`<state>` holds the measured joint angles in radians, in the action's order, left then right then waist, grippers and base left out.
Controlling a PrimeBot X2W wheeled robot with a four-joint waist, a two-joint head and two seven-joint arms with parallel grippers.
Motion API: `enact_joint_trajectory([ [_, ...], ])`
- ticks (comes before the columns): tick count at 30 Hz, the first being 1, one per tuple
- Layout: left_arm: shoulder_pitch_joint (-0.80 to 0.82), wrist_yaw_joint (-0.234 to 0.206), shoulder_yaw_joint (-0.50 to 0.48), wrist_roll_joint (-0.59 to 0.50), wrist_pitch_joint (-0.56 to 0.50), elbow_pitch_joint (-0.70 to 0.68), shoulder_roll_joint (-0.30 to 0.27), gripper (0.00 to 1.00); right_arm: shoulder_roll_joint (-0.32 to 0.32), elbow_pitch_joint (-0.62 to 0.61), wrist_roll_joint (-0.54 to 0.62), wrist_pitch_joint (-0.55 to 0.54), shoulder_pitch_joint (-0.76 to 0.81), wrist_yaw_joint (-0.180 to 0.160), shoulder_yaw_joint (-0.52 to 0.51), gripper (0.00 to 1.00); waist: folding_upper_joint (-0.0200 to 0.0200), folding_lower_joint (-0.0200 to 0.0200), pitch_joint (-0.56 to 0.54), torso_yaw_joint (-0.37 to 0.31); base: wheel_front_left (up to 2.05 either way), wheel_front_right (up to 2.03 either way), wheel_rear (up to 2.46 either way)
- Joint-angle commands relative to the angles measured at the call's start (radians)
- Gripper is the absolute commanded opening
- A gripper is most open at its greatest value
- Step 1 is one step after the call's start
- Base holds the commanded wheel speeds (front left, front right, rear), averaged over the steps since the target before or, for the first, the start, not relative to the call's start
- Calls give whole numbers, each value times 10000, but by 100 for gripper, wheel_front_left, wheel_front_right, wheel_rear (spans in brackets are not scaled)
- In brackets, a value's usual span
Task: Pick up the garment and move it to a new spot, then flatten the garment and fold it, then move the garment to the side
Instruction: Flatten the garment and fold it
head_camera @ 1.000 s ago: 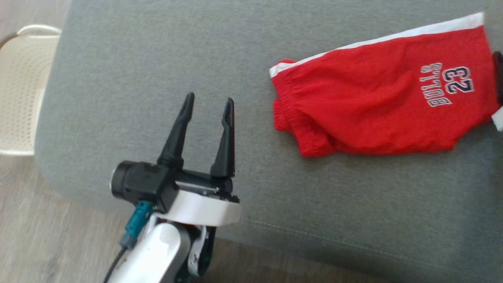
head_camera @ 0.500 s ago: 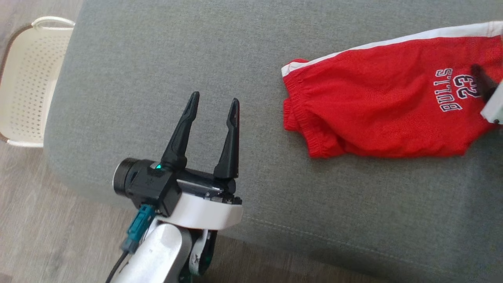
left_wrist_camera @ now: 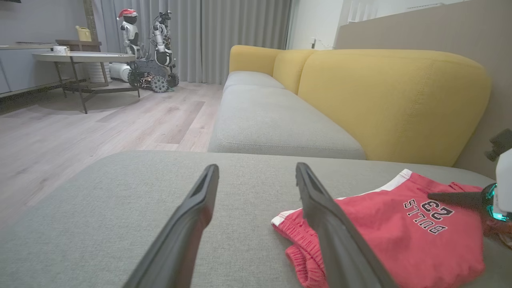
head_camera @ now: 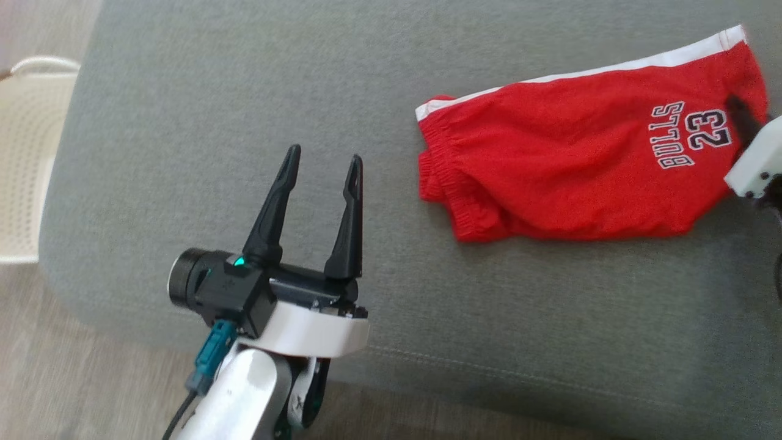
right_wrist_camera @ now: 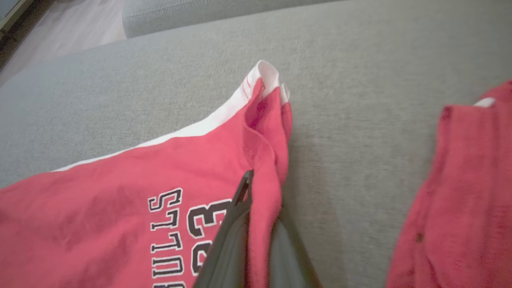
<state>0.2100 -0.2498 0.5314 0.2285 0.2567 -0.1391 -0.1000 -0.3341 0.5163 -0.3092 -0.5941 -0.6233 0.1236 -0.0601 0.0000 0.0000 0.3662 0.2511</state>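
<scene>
The garment (head_camera: pixel 562 177) is a pair of red shorts with a white side stripe and a "BULLS 23" print, lying flat on the grey sofa cushion (head_camera: pixel 244 91). My right gripper (head_camera: pixel 736 110) reaches in from the right edge and is shut on the hem beside the print. In the right wrist view, a fold of the garment (right_wrist_camera: pixel 120 208) is pinched in my right gripper (right_wrist_camera: pixel 260 188). My left gripper (head_camera: pixel 325 156) hovers open and holds nothing, over bare cushion left of the waistband. The left wrist view shows the garment (left_wrist_camera: pixel 400 240) to the right of my left gripper (left_wrist_camera: pixel 257 168).
A white perforated basket (head_camera: pixel 24 159) stands on the wooden floor left of the cushion. Yellow backrests (left_wrist_camera: pixel 380 100) rise behind the seat. More red cloth (right_wrist_camera: pixel 460 200) lies right of the pinched hem. A round table (left_wrist_camera: pixel 80 58) and another robot (left_wrist_camera: pixel 152 40) stand far off.
My right gripper has come in from the right onto the printed end of the garment and shut on its hem. The head camera shifted. My left gripper stayed open.
</scene>
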Motion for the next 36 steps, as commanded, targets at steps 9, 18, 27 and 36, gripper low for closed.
enact_joint_trajectory([
  [9,-286,152,-546,-222,51,-222,-12,100,-1117,-1462,25,-521,63,71,-88,0,0,0,-677,-716,0,0,0],
  [18,-437,269,-605,-169,51,-21,30,100,-563,-2700,330,-1154,8,71,708,0,0,0,-1005,-956,0,0,0],
  [27,-478,341,-549,-167,51,161,62,100,1051,-3345,653,-1493,-59,71,2094,0,0,0,-1366,-914,0,0,0],
  [36,-503,437,-395,-78,51,281,205,100,2554,-1989,1296,-942,164,71,2482,0,0,0,-1494,-375,0,0,0],
])
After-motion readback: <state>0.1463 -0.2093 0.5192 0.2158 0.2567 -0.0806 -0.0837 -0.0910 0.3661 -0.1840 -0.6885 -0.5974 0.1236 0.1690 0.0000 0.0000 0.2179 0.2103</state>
